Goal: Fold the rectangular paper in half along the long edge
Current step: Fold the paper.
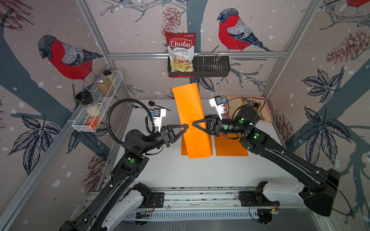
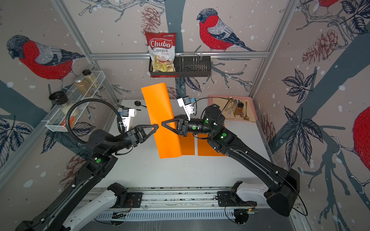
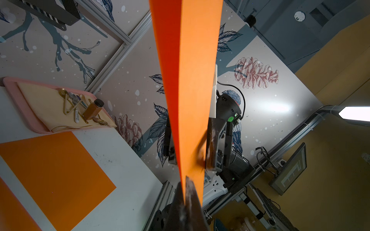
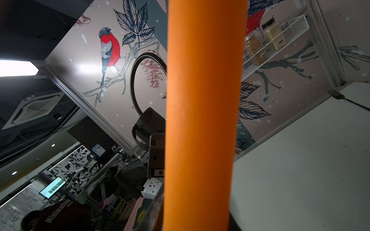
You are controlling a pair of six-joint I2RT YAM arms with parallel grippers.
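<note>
An orange rectangular paper point(image 1: 190, 108) point(image 2: 160, 108) is held upright above the table, bent lengthwise into a loose loop. My left gripper point(image 1: 187, 126) point(image 2: 157, 126) point(image 3: 185, 178) is shut on the paper's long free edges, which lie together on the left. My right gripper point(image 1: 193, 123) point(image 2: 162, 122) point(image 4: 195, 216) reaches in from the curved right side. Its fingers point(image 3: 214, 144) stand on either face of the paper point(image 3: 188, 80), which runs down the middle of the right wrist view point(image 4: 204, 100). They are not closed on it.
Two flat orange sheets point(image 1: 230, 146) point(image 1: 185, 147) lie on the white table under the arms. A pink tray point(image 1: 269, 114) with cutlery and a bottle sits back right. A black spoon point(image 1: 152, 103) lies back left. A wire shelf point(image 1: 80, 124) and a black basket point(image 1: 210, 70) hang on the walls.
</note>
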